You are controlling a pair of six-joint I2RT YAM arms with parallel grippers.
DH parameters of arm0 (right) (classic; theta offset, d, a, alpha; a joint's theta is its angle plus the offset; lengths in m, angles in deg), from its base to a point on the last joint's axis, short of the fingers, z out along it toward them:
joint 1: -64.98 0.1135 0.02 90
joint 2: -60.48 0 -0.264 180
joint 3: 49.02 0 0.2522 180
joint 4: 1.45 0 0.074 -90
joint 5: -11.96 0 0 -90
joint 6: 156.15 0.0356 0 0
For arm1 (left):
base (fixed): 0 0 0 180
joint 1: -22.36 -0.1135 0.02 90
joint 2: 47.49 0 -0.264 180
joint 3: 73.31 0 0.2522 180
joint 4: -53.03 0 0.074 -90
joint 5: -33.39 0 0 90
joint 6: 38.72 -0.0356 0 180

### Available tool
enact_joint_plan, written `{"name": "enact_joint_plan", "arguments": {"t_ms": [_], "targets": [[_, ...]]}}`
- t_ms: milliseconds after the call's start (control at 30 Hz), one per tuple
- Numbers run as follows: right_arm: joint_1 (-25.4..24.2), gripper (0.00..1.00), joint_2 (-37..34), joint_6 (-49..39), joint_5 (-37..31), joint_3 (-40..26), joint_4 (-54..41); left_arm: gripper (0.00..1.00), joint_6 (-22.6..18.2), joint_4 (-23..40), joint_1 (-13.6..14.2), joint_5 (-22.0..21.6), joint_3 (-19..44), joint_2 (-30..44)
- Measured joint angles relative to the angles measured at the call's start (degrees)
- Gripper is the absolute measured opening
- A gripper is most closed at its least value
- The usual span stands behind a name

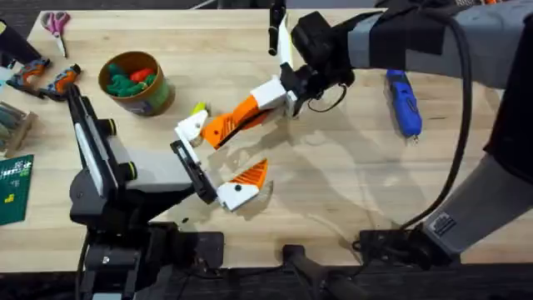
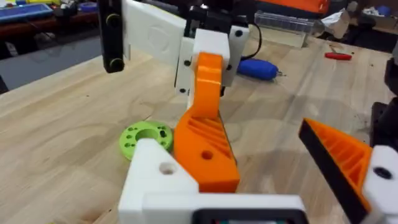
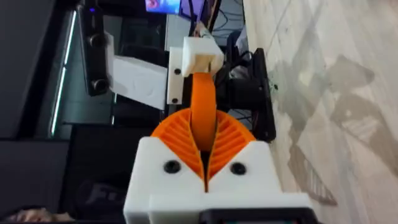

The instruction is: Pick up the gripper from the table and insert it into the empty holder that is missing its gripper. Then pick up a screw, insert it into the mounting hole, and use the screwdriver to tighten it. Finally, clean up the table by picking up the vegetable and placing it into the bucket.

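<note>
My right gripper (image 1: 237, 119) (image 3: 204, 134) is shut on the loose orange gripper (image 2: 208, 155) (image 3: 203, 102) and presses it against the holder (image 1: 190, 127) (image 2: 155, 180) (image 3: 199, 56), the bare white finger of my left gripper (image 1: 221, 157) (image 2: 267, 168). The left gripper stands open, and its other finger carries an orange tip (image 1: 252, 173) (image 2: 339, 155). The blue screwdriver (image 1: 404, 102) (image 2: 258, 68) lies at the right. The bucket (image 1: 158, 96) stands at the back left with green and orange toys inside. A yellow-green bit (image 1: 198, 109) peeks beside the holder; I cannot tell if it is the vegetable. The screw is in the lime-green disc by the holder.
A lime-green disc with holes (image 2: 146, 137) lies on the table by the holder. Scissors (image 1: 57, 23) and orange-handled pliers (image 1: 50, 79) lie at the far left, and a green board (image 1: 15, 187) sits at the left edge. The right arm's cable loops over the table.
</note>
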Motion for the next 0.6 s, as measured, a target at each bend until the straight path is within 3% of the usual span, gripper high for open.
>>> {"name": "enact_joint_plan", "arguments": {"t_ms": [600], "targets": [[0.8, 0.009, 0.0, 7.3, -0.2, 0.0, 4.7, 0.986, 0.0, 0.0, 0.0, 0.0, 0.0, 0.0]]}}
